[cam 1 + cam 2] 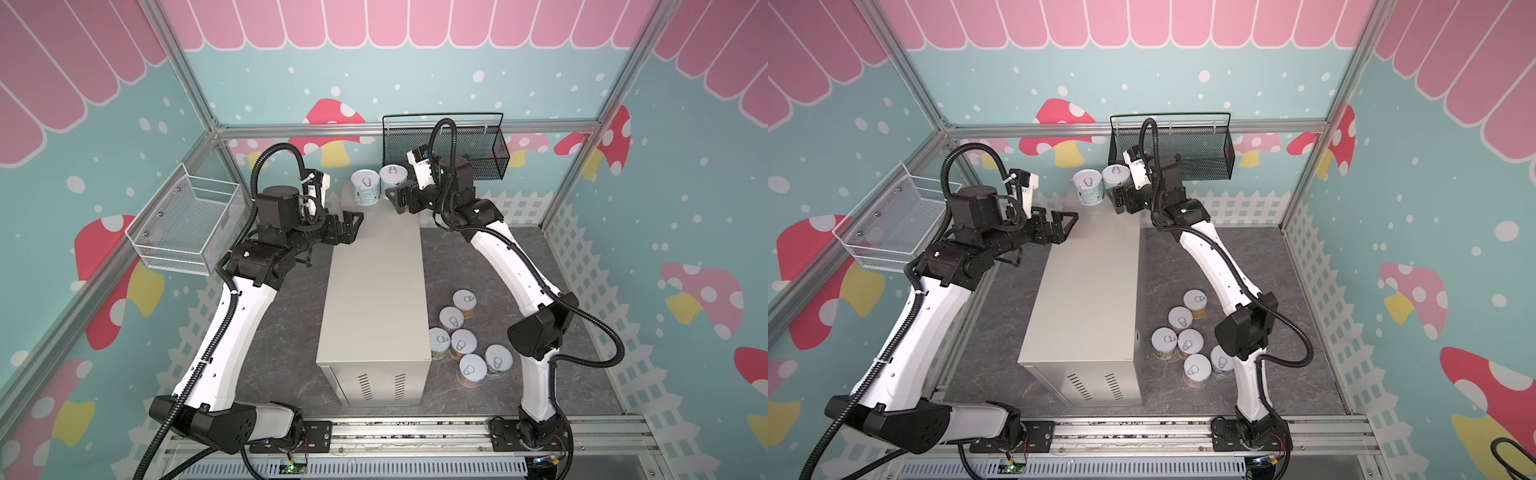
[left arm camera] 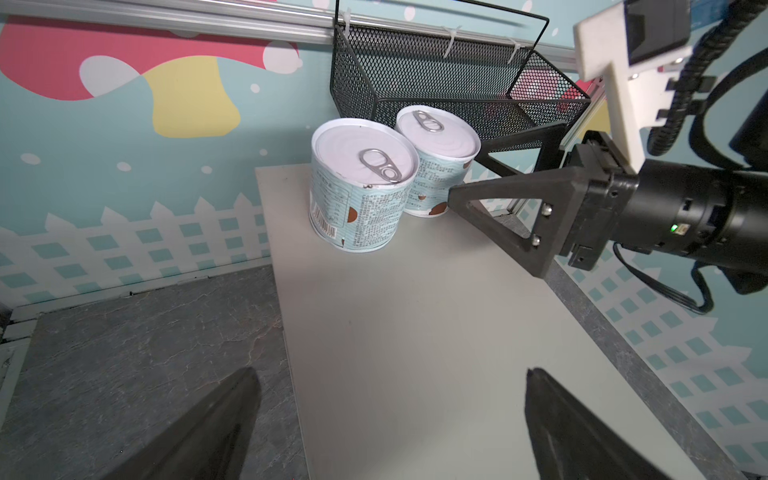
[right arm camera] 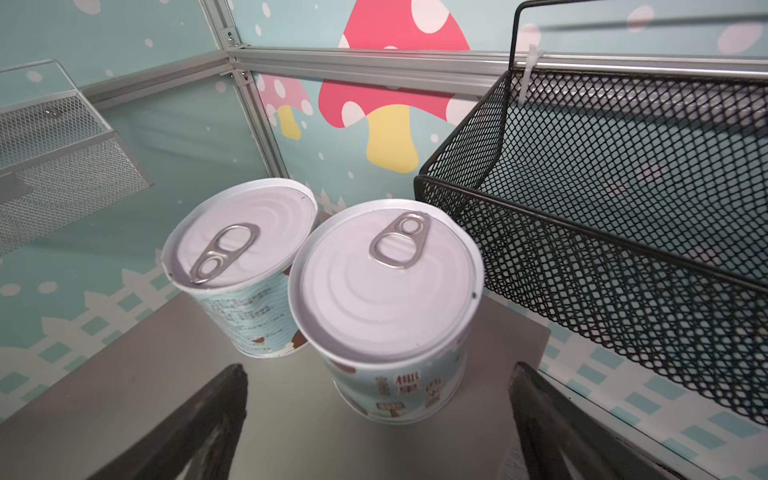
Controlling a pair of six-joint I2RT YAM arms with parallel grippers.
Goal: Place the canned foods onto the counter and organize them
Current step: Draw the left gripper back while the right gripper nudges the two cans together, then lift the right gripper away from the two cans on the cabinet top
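Counter [image 1: 374, 270]: smooth matt beige-grey painted sheet metal. Cans [image 3: 386, 291]: white satin metal lids w/ shiny silver pull tabs, printed paper-look labels. Black basket [image 3: 623, 187]: matt coated metal mesh. White basket [image 1: 178, 232]: white-coated wire + fine mesh. Floor [image 1: 449, 266]: matt grey stone-look. Frame rails [image 1: 257, 131]: brushed alu. Arm shells [image 1: 237, 324]: glossy white plastic.

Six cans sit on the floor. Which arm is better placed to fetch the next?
Right, likely: the floor cans lie on its side of the counter, which stands between them and the left tool. The right tool is open and empty.
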